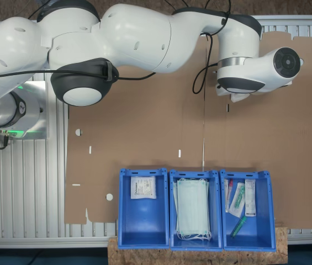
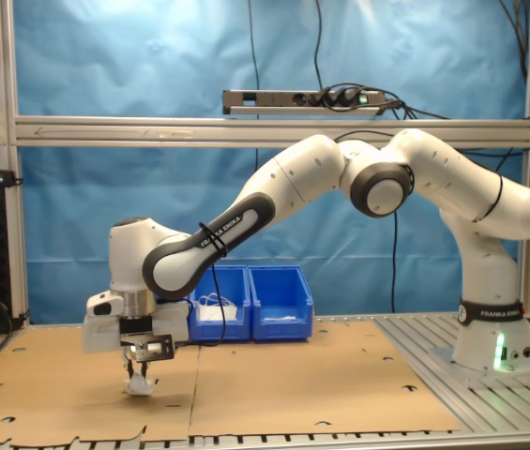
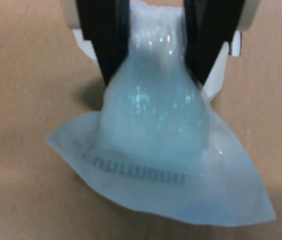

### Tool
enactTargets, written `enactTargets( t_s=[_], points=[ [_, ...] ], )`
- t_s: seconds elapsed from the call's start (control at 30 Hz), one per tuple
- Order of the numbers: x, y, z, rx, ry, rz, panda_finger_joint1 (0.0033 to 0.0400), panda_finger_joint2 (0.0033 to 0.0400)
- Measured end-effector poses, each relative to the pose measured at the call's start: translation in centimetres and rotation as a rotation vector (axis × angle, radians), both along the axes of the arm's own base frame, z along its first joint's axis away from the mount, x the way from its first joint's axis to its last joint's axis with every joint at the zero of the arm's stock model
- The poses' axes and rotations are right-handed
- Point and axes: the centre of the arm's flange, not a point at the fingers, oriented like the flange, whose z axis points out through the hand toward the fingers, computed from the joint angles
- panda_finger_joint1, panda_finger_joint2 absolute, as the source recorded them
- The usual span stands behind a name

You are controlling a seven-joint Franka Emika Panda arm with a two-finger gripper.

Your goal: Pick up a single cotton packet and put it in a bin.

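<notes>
Cotton packet [image 3: 160,165] pinched in tool [image 3: 153,45], above cardboard [image 3: 21,100].

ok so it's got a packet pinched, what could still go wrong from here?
Two risks. The end effector grips the cotton packet by a bunched-up part, with most of it hanging loose below, so it might slip out during the carry. Also, the packet sits far across the cardboard sheet from the blue bins, so a fast swing could flap it loose.
</notes>
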Motion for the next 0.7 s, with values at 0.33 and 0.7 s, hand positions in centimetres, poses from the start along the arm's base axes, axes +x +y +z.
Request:
enactTargets(
  t_s=[0.33, 0.7],
  points=[
    [0.0, 0.0, 0.1, 0.000, -0.001, 0.000, 0.0074, 0.0074],
    [0.1, 0.2, 2.8, 0.021, 0.004, -0.005, 0.0074, 0.0074]
  ],
)
